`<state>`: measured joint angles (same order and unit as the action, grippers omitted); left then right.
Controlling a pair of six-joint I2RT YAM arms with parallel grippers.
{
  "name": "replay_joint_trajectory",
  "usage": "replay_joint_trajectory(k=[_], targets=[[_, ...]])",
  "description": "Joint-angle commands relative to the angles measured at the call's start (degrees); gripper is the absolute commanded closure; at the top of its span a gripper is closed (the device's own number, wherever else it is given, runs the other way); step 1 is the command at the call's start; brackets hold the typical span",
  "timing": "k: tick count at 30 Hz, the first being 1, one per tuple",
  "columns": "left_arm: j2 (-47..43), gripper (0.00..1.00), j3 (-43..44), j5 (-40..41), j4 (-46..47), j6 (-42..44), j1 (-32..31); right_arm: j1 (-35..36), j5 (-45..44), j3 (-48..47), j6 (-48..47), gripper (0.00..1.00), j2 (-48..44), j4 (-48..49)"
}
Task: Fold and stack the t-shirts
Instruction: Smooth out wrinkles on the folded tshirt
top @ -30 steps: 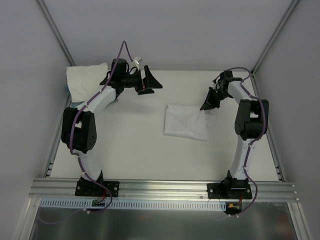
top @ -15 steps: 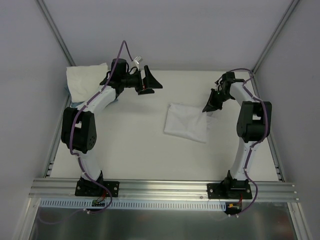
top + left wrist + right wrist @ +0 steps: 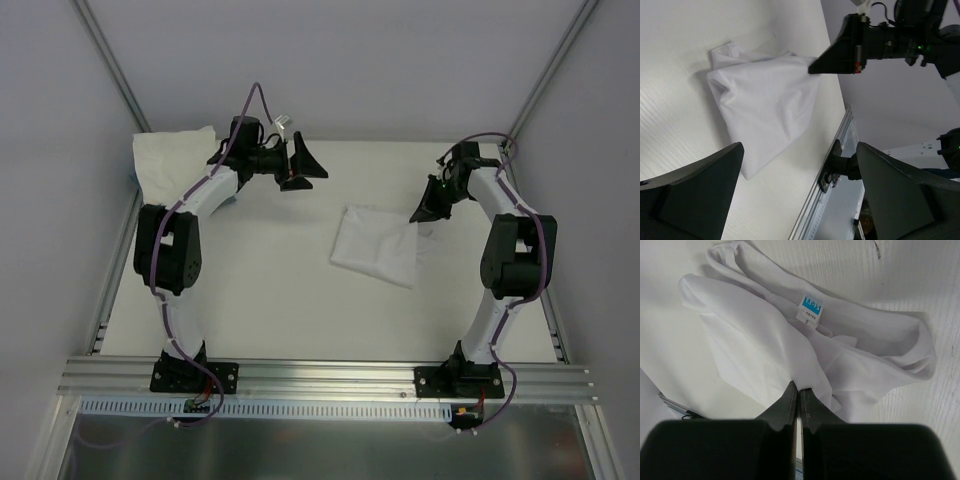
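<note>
Now your right tool [image 3: 799,390] is pressed together, pinching a fold of the white t-shirt [image 3: 375,245]. The shirt lies rumpled on the white table [image 3: 260,290], right of centre. Your left tool [image 3: 306,168] hangs spread wide over the far side. A white cloth stack [image 3: 170,160] fills the far-left corner, beside pale grey walls [image 3: 340,70].

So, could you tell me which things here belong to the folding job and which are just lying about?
Job: middle t-shirt, pinched by the shut right gripper; t-shirt pile in the far left corner; open left gripper.
Lying about: nothing that I can see.
</note>
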<state>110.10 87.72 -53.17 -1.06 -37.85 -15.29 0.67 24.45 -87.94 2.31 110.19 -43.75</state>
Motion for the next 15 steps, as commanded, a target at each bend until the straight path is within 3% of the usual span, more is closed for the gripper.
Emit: replay_joint_trajectory(k=[1, 9, 15], targets=[[8.4, 0.01, 6.3, -3.4, -8.7, 3.9, -0.4, -0.4, 0.2, -0.5, -0.5, 1.0, -0.7, -0.2], [23.5, 0.01, 18.3, -3.5, -13.0, 3.5, -4.0, -0.4, 0.5, -0.7, -0.1, 1.0, -0.2, 0.0], [26.9, 0.01, 17.9, -5.2, -7.3, 1.2, -7.3, -0.4, 0.8, -0.6, 0.2, 1.0, -0.2, -0.2]])
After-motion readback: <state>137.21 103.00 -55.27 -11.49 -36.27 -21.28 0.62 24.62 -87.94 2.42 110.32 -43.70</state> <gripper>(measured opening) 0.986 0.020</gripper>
